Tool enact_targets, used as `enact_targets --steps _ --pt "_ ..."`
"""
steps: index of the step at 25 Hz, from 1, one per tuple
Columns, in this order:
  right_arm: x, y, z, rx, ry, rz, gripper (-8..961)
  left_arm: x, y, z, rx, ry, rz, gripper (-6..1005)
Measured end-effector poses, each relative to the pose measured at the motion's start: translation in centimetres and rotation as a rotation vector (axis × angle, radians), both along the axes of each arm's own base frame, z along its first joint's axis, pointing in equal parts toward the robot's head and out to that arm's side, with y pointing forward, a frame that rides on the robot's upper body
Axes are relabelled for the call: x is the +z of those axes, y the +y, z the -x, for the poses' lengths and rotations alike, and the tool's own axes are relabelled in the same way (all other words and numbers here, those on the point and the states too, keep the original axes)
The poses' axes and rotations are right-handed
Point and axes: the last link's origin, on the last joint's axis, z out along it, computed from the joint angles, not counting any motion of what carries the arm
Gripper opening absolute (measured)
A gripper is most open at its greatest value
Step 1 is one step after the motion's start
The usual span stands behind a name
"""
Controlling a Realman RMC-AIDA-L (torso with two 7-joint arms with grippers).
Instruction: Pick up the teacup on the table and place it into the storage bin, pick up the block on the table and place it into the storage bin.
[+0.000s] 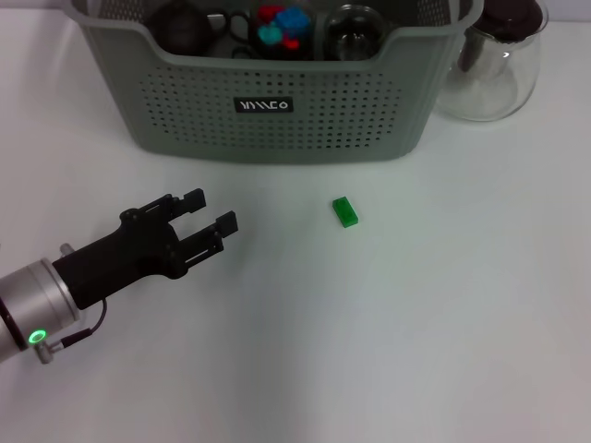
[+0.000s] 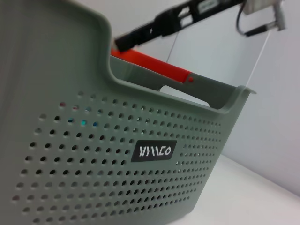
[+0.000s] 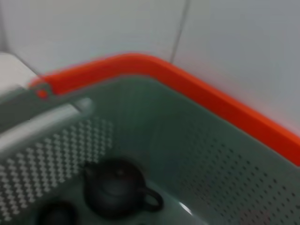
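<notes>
The storage bin (image 1: 277, 120), a grey-green perforated basket with a black label, stands at the back of the table. Its wall fills the left wrist view (image 2: 93, 178). The right wrist view looks down into the storage bin (image 3: 225, 168). A small green block (image 1: 345, 211) lies on the table in front of the bin. No teacup shows on the table. A clear glass cup (image 1: 355, 32) and a dark teapot (image 1: 180, 28) lie in the bin. My left gripper (image 1: 211, 210) is open and empty, left of the block. The right arm (image 2: 178, 18) is a dark blurred shape above the bin's rim.
A clear glass pitcher (image 1: 489, 60) with a dark lid stands right of the bin. A red and blue toy (image 1: 282, 26) lies in the bin. An orange edge (image 3: 211, 98) runs behind the bin's far rim. White tabletop (image 1: 416, 351) lies around the block.
</notes>
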Motion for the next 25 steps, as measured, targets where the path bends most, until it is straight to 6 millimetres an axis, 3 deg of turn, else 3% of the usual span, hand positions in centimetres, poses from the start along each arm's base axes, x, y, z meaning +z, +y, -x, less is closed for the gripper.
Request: enact_targets --steps 10,16,21,25 --pt "-0.7 0.1 -1.4 0.006 -0.024 -0.004 526 0.0 0.0 0.1 0.006 0.003 0.0 662" --pt "1.0 -0.4 -1.1 0.012 0.019 -0.003 576 0.0 0.0 0.2 0.012 0.004 -0.002 662" --pt "5.3 -3.7 0.2 0.049 0.064 0.035 618 0.0 0.0 0.2 0.012 0.003 -0.003 662" --pt "9.4 -9.0 0.7 0.119 0.102 0.101 736 0.0 0.0 0.2 0.011 0.004 -0.003 662"
